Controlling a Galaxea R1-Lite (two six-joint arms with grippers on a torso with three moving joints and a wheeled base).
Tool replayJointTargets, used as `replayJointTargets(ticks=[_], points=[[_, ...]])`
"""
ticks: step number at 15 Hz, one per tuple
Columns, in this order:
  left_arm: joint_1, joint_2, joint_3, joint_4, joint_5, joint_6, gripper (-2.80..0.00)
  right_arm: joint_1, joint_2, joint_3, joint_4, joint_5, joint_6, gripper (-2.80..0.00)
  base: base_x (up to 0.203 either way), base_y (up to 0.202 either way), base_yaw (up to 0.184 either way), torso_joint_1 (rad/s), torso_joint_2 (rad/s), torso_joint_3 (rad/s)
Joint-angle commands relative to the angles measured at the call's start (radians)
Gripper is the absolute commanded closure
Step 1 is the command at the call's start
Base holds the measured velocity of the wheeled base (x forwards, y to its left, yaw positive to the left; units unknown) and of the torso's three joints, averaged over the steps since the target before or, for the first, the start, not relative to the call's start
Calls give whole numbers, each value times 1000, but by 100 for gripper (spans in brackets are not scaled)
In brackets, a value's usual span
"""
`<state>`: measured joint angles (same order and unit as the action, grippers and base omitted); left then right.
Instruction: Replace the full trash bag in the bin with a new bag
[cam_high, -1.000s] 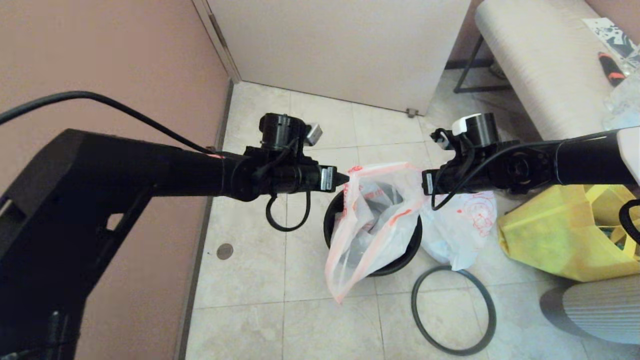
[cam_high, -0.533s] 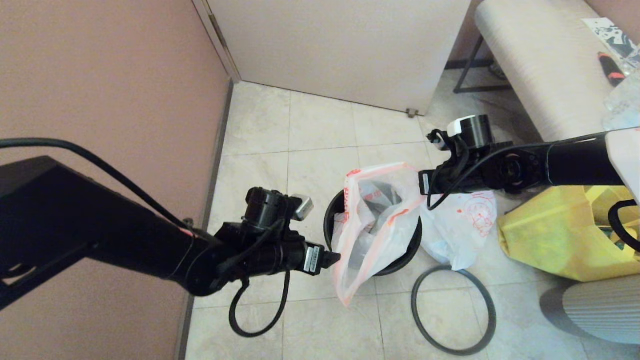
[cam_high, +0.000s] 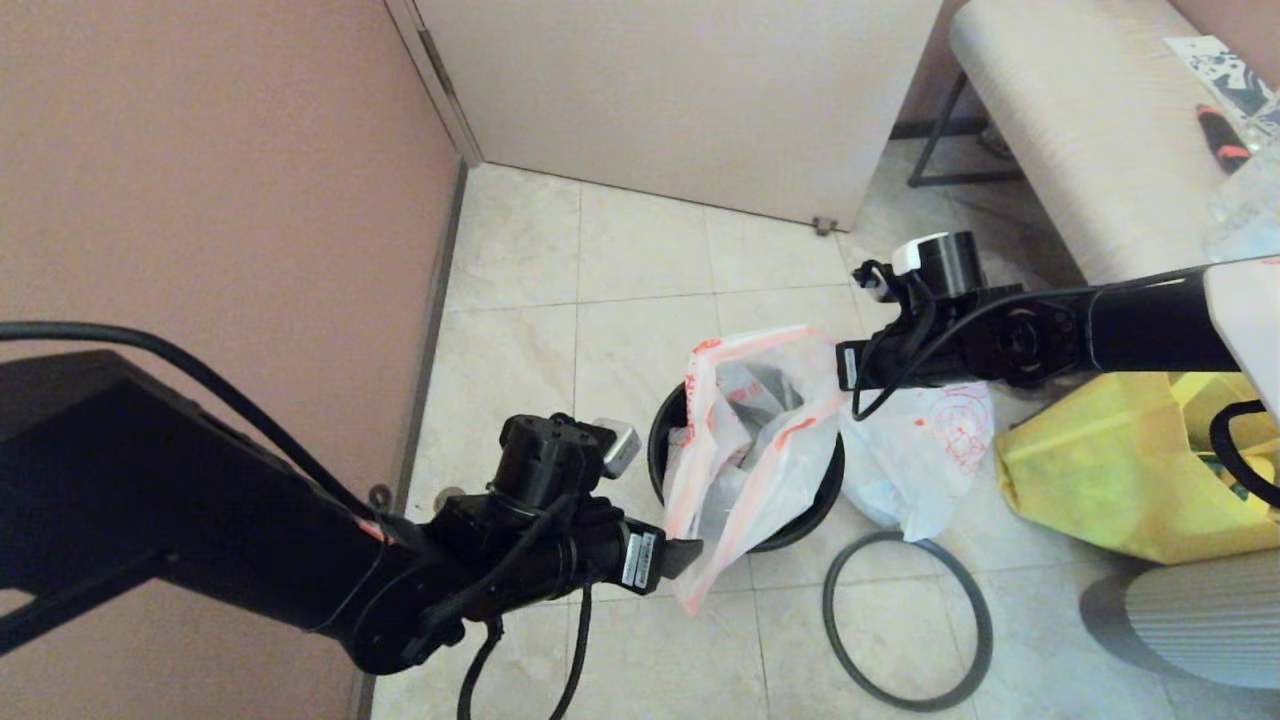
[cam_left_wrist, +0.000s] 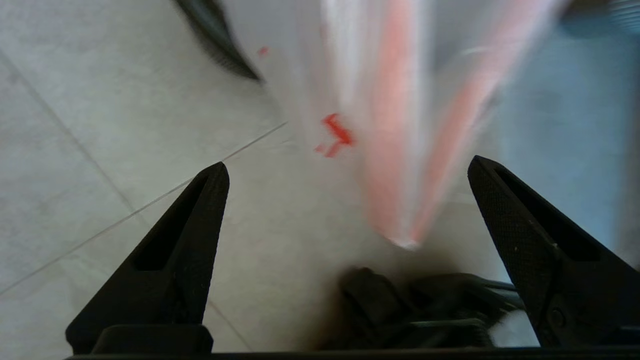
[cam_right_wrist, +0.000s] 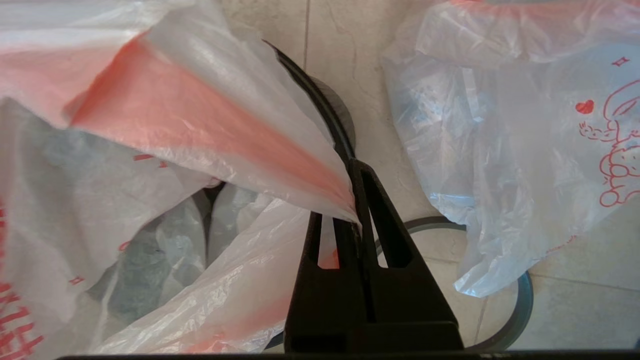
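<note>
The left arm has dropped from level with the bag's mouth to low and near, so the left pincer (cam_high: 690, 556) now sits spread wide at the hanging near tip of the thin translucent white carrier bag with orange-red stripes (cam_high: 745, 450), its fingers either side of that blurred tip in the left wrist view. This bag is draped into and over the small round black plastic bin (cam_high: 825, 490), mouth pulled up. Just right of the bin on the tiled floor lies a thin dark grey hoop (cam_high: 905, 620). Beyond it slumps the translucent white bag with red cartoon print (cam_high: 925, 450). Farther, the right pincer (cam_right_wrist: 354, 200) is clenched on the draped bag's orange rim. The film looks light, limp and slippery; gathered rim edges seem the best hold.
</note>
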<state>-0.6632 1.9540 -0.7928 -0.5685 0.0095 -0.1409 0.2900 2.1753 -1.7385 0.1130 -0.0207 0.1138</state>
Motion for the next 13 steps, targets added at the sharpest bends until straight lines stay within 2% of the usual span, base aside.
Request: replayJointTargets(ticks=[1, 3, 6, 7, 10, 13], points=[[3, 92, -10, -31, 22, 0, -280, 3, -5, 1, 1, 1, 1, 0, 0, 0, 0, 0, 0, 0], [18, 178, -28, -147, 41, 1, -280, 3, -6, 1, 1, 1, 3, 0, 0, 0, 0, 0, 0, 0], [22, 261, -125, -186, 80, -4, -280, 6, -7, 1, -1, 2, 21, 0, 0, 0, 0, 0, 0, 0], [20, 285, -164, -188, 115, -6, 0, 6, -9, 1, -3, 2, 27, 0, 0, 0, 0, 0, 0, 0], [16, 290, -251, -185, 160, -22, 0, 6, -3, -3, -57, 2, 52, 0, 0, 0, 0, 0, 0, 0], [44, 281, -331, -167, 194, -22, 0, 5, 36, -87, -99, 2, 58, 0, 0, 0, 0, 0, 0, 0]])
